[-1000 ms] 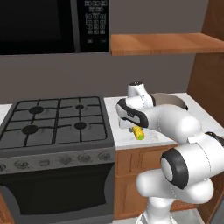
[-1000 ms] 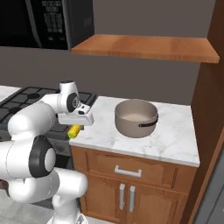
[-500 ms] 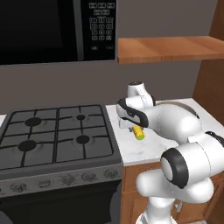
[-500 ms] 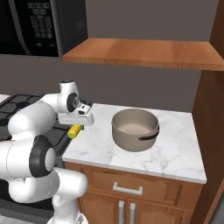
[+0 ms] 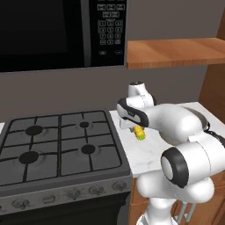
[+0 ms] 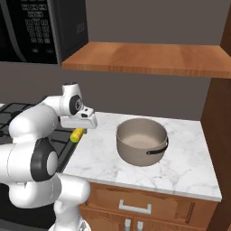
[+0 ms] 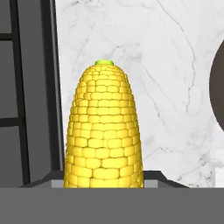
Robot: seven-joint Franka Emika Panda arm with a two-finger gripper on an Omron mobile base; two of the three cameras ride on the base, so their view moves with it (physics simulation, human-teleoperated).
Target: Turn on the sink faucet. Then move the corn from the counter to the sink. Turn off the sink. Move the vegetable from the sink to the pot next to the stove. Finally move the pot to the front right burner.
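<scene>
Carrying the corn (image 7: 104, 131), pinched in your gripper (image 6: 79, 131) above the counter (image 6: 180, 167) beside the stove (image 5: 61, 145) | pot (image 6: 141, 141) empty to the right | left for you: drop corn in pot, move pot to front right burner (image 5: 88, 149)

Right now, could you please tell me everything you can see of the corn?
The corn is a small yellow cob with neat rows of kernels and a green tip. It sits in the gripper, poking out past the fingers, held above the white marble counter near the stove's right edge, to the left of the pot.
</scene>
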